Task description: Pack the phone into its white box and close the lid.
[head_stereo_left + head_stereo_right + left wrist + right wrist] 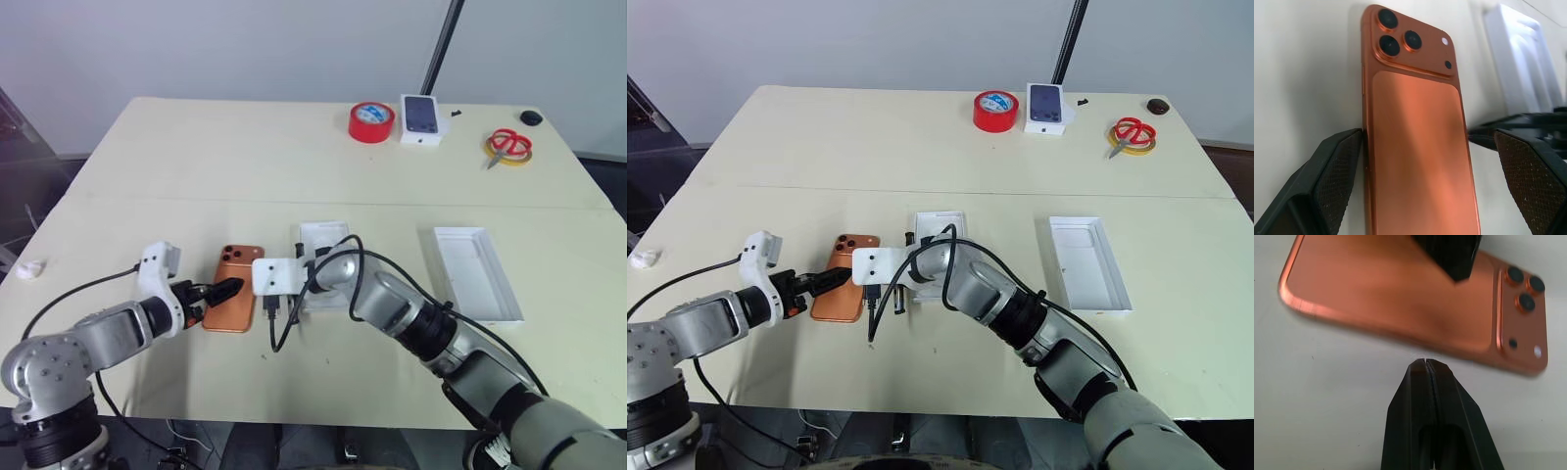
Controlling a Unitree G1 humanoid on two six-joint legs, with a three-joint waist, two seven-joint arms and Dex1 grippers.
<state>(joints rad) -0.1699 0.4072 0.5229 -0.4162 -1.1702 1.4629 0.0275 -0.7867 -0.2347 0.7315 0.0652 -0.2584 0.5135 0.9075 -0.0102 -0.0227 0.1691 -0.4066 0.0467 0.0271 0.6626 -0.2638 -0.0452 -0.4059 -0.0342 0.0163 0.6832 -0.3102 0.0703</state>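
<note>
On the far left edge of the table [137, 147] lies a small white scrap [29, 268], out of the way. The left tool [221, 292] lies low around the phone's middle with its fingers spread wide, one pad at each long edge, touching or nearly so; it looks lined up to pinch the phone across its width, though nothing is gripped yet. The phone [235, 290] lies flat, back up, camera cluster toward the far side, just left of the white box [323, 238]. The right tool [1429, 377], clenched with nothing between its fingers, rests its tip just beside the phone's right edge, perhaps as a stop so the phone will not slide when squeezed. The box is partly behind that arm, so its floor is hard to make out. Well to the right the lid [477, 271] lies open side up, set aside until the phone is in.

The table is pale cream and matte. Along its far edge sit a red tape roll [371, 121], a small white box with a phone picture [420, 118] and red-handled scissors [507, 145] on yellow tape. Behind is a plain grey wall.
</note>
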